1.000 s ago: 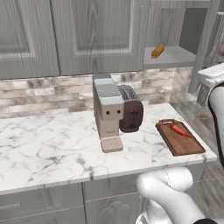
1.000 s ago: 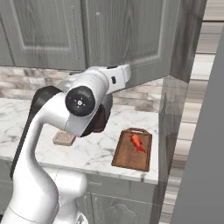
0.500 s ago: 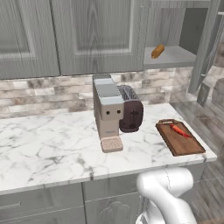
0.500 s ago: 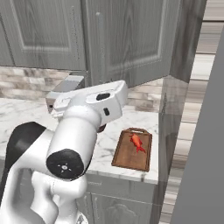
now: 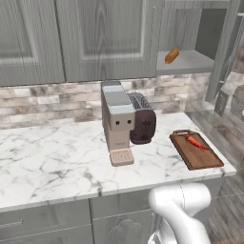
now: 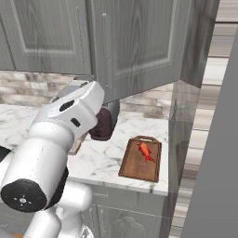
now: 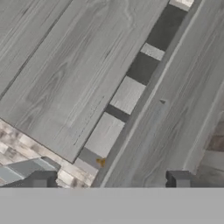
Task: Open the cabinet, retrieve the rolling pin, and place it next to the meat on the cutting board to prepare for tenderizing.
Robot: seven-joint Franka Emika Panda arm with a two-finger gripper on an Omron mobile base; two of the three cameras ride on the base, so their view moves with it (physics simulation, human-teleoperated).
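Note:
The cabinet (image 5: 105, 38) has its right compartment standing open, its door (image 6: 139, 46) swung out toward me. On the grey shelf (image 5: 193, 63) inside lies the small orange-tan rolling pin (image 5: 172, 55). In the hand view it is a tiny orange speck (image 7: 101, 162) seen through the narrow gap beside the door (image 7: 65, 74). The reddish-brown cutting board (image 5: 195, 150) (image 6: 142, 160) lies at the counter's right end with the red meat (image 5: 195, 141) (image 6: 145, 151) on it. My gripper (image 7: 109, 181) is open, fingertips (image 7: 40, 179) wide apart and holding nothing, facing the cabinet front.
A tan coffee machine (image 5: 116, 121) and a dark toaster (image 5: 142, 125) stand mid-counter, left of the board. My arm's white upper link (image 6: 60, 135) fills the left of the right base view. The open door reaches out over the counter's right end.
My jaws have spread from half-closed to wide open. The arm has swung away from the right edge of the left base view and now sits lower and nearer in the right base view.

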